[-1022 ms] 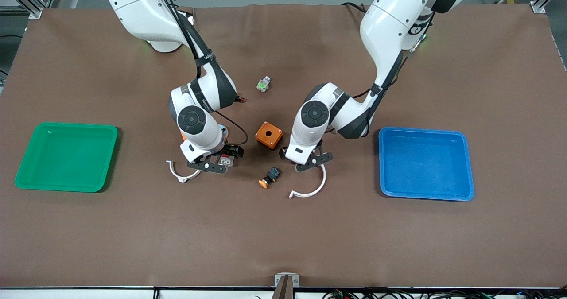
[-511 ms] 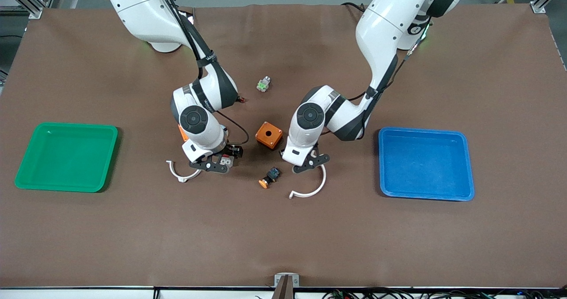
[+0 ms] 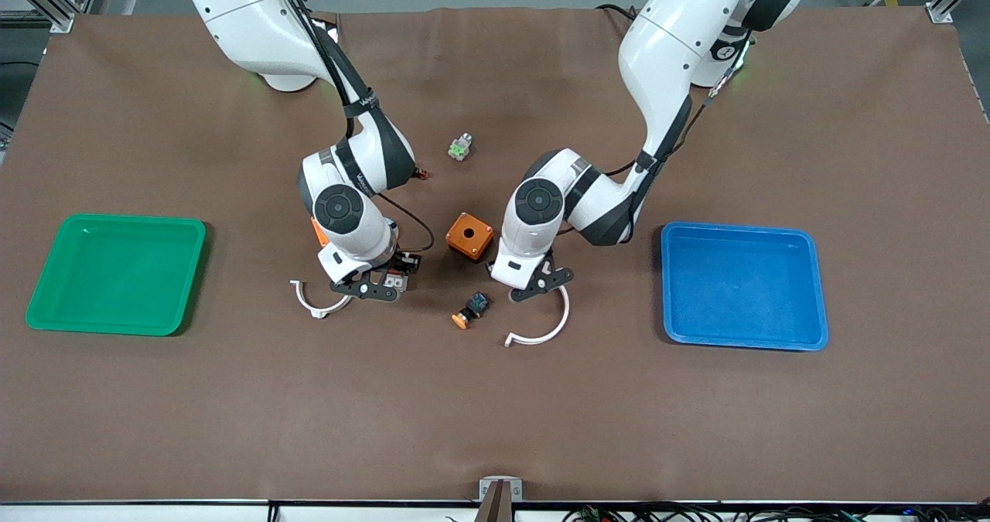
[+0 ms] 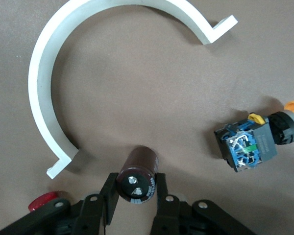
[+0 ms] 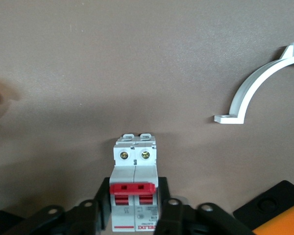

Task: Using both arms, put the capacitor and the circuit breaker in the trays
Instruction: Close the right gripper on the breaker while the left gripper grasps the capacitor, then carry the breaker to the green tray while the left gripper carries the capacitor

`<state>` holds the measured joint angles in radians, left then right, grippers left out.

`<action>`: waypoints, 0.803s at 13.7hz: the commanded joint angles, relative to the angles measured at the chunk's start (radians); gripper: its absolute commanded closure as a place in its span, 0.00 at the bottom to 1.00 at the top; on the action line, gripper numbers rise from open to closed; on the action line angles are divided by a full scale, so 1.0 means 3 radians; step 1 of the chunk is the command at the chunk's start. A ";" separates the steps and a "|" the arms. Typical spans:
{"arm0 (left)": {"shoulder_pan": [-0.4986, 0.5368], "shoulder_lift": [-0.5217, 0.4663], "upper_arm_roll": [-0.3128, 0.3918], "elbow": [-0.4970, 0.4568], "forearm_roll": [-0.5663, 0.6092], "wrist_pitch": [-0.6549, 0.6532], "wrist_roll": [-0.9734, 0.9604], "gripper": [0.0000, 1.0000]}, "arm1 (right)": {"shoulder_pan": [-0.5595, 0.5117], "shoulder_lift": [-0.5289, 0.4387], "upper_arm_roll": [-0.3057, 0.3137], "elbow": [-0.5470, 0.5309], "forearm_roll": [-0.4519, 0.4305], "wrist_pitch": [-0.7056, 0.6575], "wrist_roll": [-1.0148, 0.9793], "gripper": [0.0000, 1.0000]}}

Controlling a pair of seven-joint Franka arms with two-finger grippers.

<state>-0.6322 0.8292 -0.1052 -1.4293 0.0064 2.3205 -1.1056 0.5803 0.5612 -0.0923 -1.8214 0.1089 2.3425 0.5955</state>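
Observation:
My left gripper [image 3: 534, 284] is low over the table next to the orange box [image 3: 469, 236]. In the left wrist view it [image 4: 135, 182] is shut on the capacitor [image 4: 137, 174], a dark cylinder with two silver terminals on its black end, its fingers [image 4: 109, 198] on both sides. The hand hides the capacitor in the front view. My right gripper [image 3: 384, 284] is shut on the circuit breaker [image 3: 396, 278], a white-grey block with red levers. It shows between that gripper's [image 5: 134, 196] fingers [image 5: 162, 198] in the right wrist view [image 5: 134, 191], low at the table.
A green tray [image 3: 46, 305] lies toward the right arm's end and a blue tray [image 3: 812, 290] toward the left arm's end. Two white curved clips [image 3: 313, 304] [image 3: 541, 329], a black part with an orange cap [image 3: 470, 311], a green-white part [image 3: 460, 148] and a small red-tipped part [image 3: 420, 172] lie about.
My left arm's hand has shifted slightly toward the orange box. My right hand has barely moved. Both grippers have closed.

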 commanded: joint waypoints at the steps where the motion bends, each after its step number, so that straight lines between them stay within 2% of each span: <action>1: -0.0050 -0.0058 0.0125 0.0101 0.0117 -0.0075 -0.0104 0.99 | 0.0019 -0.0055 -0.0019 0.0007 -0.0046 -0.0031 -0.0001 0.78; 3: -0.0030 -0.0222 0.0212 0.0101 0.0132 -0.0284 -0.0104 1.00 | 0.0014 -0.0142 -0.0025 0.0129 -0.0026 -0.0321 0.0029 0.79; 5: -0.0005 -0.0452 0.0365 0.0101 0.0132 -0.0422 -0.0078 0.99 | -0.0078 -0.0285 -0.0045 0.0288 -0.0025 -0.0831 -0.0006 0.80; 8: 0.0102 -0.0744 0.0570 0.0096 0.0137 -0.0795 0.0034 1.00 | -0.0348 -0.0632 -0.0045 0.0360 -0.0025 -0.1334 -0.0123 0.80; 11: 0.0332 -0.0877 0.0570 0.0091 0.0132 -0.1061 0.0045 0.99 | -0.0813 -0.1026 -0.0045 0.0355 -0.0031 -0.1865 -0.0740 0.80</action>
<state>-0.5663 0.5973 0.0702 -1.3756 0.0272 2.0338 -1.0935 0.4331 0.3436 -0.1232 -1.6844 0.1075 1.8582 0.4839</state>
